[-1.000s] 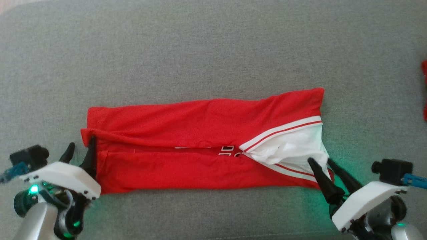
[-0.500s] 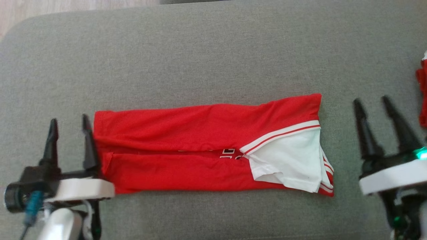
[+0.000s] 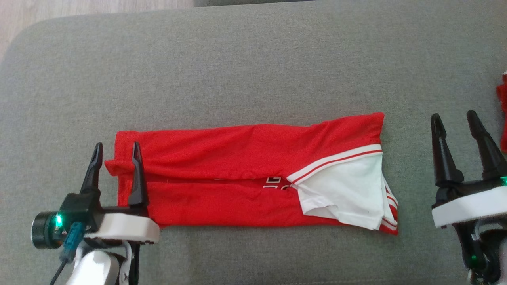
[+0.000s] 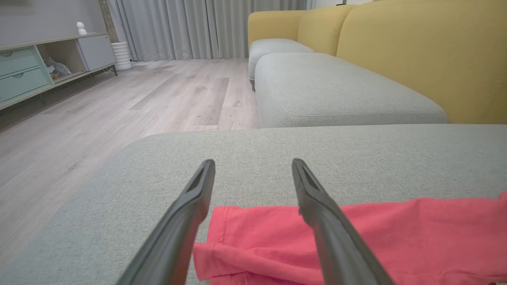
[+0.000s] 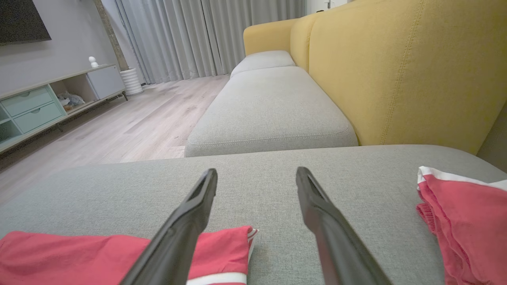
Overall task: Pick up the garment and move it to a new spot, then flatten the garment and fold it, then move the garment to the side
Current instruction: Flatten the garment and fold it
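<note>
- Grey sofa cushion (image 3: 253, 59): rounded far-left corner with wood floor (image 3: 79, 10) past it. Broad bare fabric beyond the red shirt (image 3: 237, 158), narrower strip on the near side.
- Second red garment (image 3: 503, 118) at the cushion's right end, well apart from the shirt, bare grey gap between.
- Yellow sofa backrest (image 5: 396, 71) off to the right in the wrist views.
- Red shirt: folded into a long band, lying flat near mid-cushion. Long axis left to right; white striped sleeve (image 3: 348, 190) at the right end, hem at the left.
- Left gripper (image 3: 117, 145): fingers pointing away from the robot, jaws wide apart, nothing held. One finger over the shirt's left end, the other over bare cushion just outside it; contact with cloth not clear.
- Right gripper (image 3: 453, 114): fingers pointing away, jaws wide apart, empty. Positioned between the shirt's right end and the second garment, touching neither.
</note>
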